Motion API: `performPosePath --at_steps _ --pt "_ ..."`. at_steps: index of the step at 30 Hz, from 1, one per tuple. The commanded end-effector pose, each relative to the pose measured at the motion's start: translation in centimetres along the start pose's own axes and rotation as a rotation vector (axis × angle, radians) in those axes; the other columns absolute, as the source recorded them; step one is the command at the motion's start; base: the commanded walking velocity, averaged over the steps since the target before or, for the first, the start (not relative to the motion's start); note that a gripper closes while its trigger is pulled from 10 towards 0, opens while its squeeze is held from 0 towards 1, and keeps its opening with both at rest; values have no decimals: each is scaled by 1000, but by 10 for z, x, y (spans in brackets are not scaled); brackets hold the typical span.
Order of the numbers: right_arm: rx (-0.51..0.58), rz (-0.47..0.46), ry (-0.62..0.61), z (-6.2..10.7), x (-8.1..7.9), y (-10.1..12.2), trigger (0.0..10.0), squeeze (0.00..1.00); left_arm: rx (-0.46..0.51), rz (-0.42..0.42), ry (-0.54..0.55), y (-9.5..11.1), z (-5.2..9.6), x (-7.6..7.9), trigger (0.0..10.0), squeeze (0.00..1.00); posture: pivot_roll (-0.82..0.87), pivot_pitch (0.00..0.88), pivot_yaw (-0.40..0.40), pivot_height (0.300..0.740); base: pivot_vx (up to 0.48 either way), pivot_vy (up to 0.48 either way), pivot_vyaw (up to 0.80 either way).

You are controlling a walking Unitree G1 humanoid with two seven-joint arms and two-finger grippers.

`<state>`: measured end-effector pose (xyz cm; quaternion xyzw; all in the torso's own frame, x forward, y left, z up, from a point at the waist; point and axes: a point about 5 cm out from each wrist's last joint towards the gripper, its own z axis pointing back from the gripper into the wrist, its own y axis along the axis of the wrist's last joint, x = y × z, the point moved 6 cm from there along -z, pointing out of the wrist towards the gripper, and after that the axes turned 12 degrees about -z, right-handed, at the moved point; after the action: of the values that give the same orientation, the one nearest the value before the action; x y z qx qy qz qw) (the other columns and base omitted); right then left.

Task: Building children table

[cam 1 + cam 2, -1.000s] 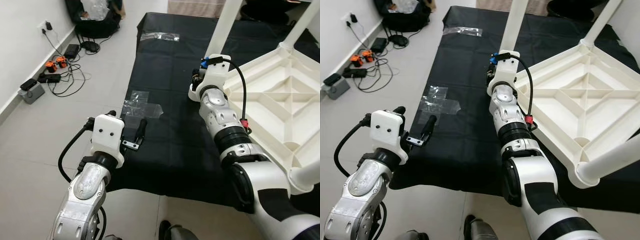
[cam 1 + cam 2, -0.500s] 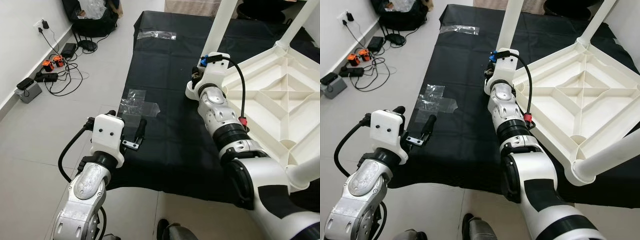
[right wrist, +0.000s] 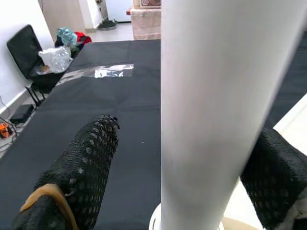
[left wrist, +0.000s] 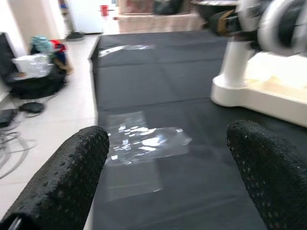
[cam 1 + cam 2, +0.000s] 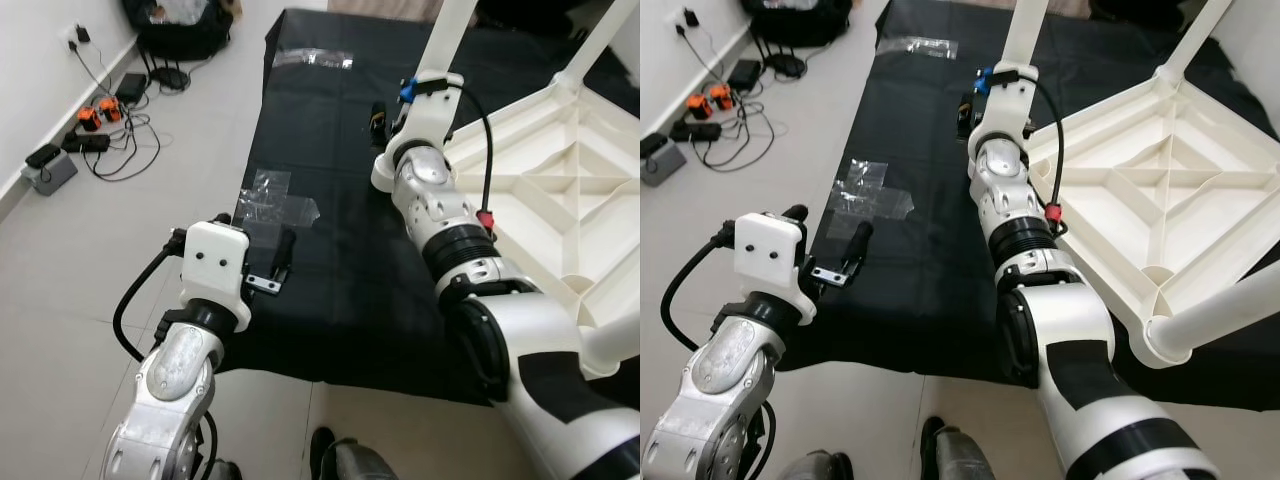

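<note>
A white children's table point(image 5: 560, 180) lies upside down on a black cloth point(image 5: 330, 150) over a table top, its legs pointing up. My right gripper point(image 3: 187, 134) is at the near-left leg point(image 5: 450, 30), just above the leg's base point(image 5: 385, 180). It is open: the leg point(image 3: 220, 96) stands between the two black fingers point(image 3: 91, 158), with a gap on one side. My left gripper point(image 5: 255, 235) hangs open and empty over the cloth's left edge, close to some strips of clear tape.
Two more table legs rise at the back right point(image 5: 600, 35) and lie at the near right point(image 5: 1220, 310). Another strip of clear tape lies at the cloth's far end. Cables and chargers point(image 5: 90, 130) and a black bag point(image 5: 180, 30) sit by the left wall.
My right wrist has moved forward and higher along the near-left table leg. The left arm has held still. The camera has shifted slightly.
</note>
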<state>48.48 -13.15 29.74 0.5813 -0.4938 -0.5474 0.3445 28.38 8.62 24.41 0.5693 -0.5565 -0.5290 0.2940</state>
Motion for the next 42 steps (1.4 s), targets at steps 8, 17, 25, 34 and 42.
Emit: performPosePath --at_steps 8,17,25,34,42 --pt "15 -16 -17 -3 5 7 0 0 -7 4 -21 3 2 5 10000 0 37 322 -130 740 0 0 0" --pt "-26 -92 90 3 -12 -8 0 0 -24 -8 -12 -4 -3 0 10000 0 34 286 -116 740 0 0 0" --pt "-134 -138 399 23 -50 -37 0 0 -21 -45 -5 -8 -10 -10 10000 0 29 256 -104 740 0 0 0" --pt "-167 -115 629 62 -57 -49 0 0 -11 -63 -11 -12 -18 -13 10000 0 16 219 -81 740 0 0 0" --pt "-420 -171 1127 158 -49 -57 0 0 3 -75 -24 -16 -26 -15 10000 0 2 193 -63 740 0 0 0"
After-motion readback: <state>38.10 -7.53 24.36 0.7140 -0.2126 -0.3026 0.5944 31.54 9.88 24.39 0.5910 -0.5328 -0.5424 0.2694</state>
